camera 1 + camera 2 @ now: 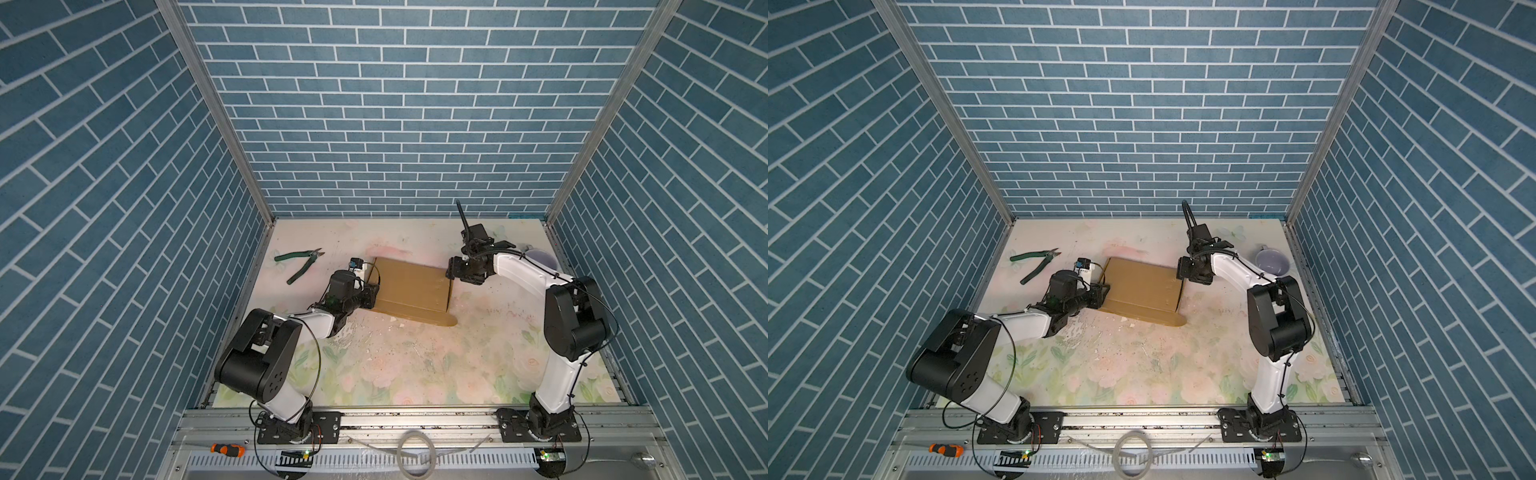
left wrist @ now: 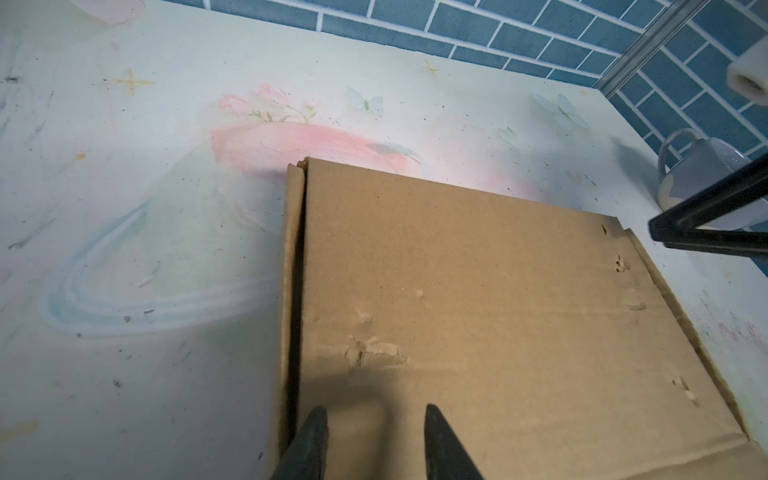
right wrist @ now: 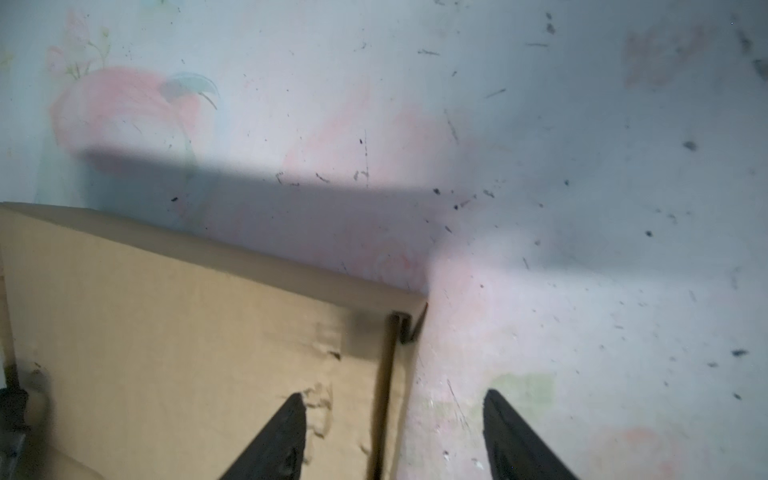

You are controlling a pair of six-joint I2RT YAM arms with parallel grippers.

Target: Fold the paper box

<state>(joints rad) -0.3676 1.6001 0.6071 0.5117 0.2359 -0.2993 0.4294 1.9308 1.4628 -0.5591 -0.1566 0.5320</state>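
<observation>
Evidently the paper box (image 1: pixel 409 286) sits lid-up on the table (image 1: pixel 415 365). Over its left edge the left gripper (image 2: pixel 374 409) hangs, jaws parted and empty — likely to hold it down — while the right gripper (image 3: pixel 395 392) straddles its right wall, wide apart, gripping nothing.

Both top views: set high above the near side of the paper box (image 1: pixel 409 286), looking steeply down and toward the back wall (image 1: pixel 395 124), far off, sharing almost the whole scene. Left wrist view: low and close over the box's left end, facing along the left gripper (image 2: pixel 372 409) across the lid to its far right corner. Right wrist view: closer still, over the box's right end, facing past the right gripper (image 3: pixel 395 395) to the table (image 3: pixel 582 166) behind the box; that same lid corner shows in both wrist views.
</observation>
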